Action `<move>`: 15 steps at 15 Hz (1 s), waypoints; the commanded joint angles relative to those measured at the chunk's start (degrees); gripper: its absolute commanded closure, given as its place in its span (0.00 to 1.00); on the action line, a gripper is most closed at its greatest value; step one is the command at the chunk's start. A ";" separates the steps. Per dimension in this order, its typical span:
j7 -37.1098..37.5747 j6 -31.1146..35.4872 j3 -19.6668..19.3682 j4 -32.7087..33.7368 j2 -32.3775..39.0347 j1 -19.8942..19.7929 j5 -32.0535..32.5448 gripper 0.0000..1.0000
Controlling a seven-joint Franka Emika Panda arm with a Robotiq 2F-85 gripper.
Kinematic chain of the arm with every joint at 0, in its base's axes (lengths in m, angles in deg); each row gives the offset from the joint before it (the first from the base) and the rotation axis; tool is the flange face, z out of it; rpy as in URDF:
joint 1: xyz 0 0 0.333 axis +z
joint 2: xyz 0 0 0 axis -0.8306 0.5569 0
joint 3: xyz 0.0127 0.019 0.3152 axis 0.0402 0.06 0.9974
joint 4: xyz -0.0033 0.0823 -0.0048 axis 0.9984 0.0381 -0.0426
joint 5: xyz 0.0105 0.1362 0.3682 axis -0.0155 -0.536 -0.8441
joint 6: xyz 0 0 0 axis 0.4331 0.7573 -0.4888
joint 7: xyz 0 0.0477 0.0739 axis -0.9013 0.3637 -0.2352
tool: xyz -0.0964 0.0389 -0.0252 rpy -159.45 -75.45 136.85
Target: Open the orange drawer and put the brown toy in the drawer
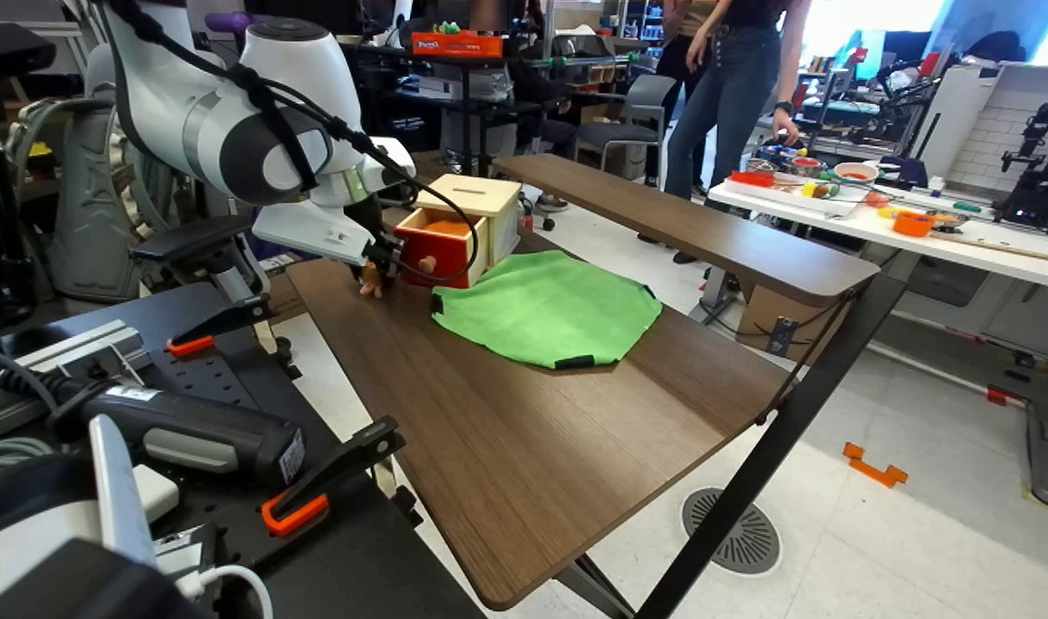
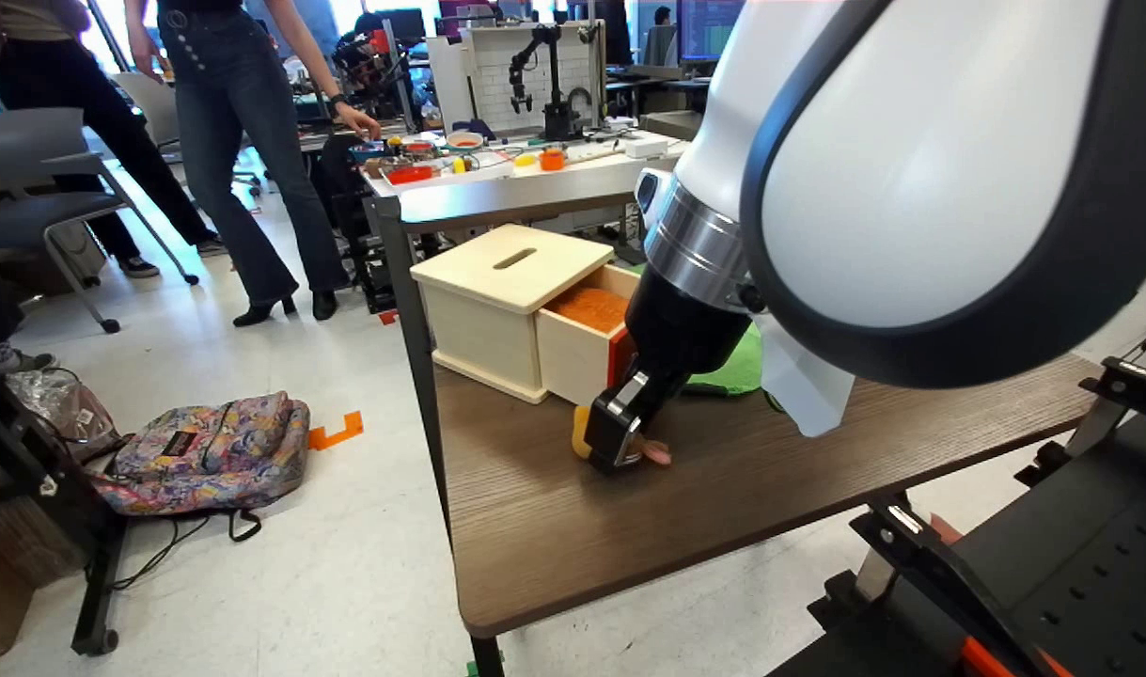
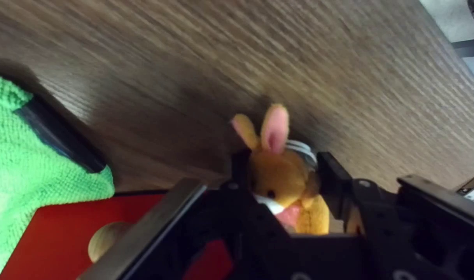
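Note:
The orange drawer (image 1: 448, 260) has a red front with a round wooden knob and is pulled out of its pale wooden box (image 1: 481, 193). Its orange inside shows in both exterior views (image 2: 593, 308). Its red front and knob are at the lower left of the wrist view (image 3: 54, 233). The brown toy (image 3: 277, 179), a small figure with pink-lined ears, is on the table in front of the drawer. My gripper (image 3: 287, 171) is down at the table with the toy between its fingers, which are still closing on it. The gripper partly hides the toy in both exterior views.
A green cloth (image 1: 549, 309) lies on the brown table (image 1: 524, 447) beside the drawer. A raised brown shelf (image 1: 687, 219) runs along the far side. A black bench with clamps (image 1: 334, 473) stands alongside the table. Cables hang along the arm near the drawer.

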 commanded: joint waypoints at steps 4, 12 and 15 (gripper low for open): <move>1.83 0.94 -2.09 0.41 0.49 1.56 2.20 0.98; 2.38 -1.78 1.05 -6.93 -5.45 -0.20 2.86 0.96; 3.58 -2.21 3.49 -10.36 -9.81 -1.71 3.23 0.96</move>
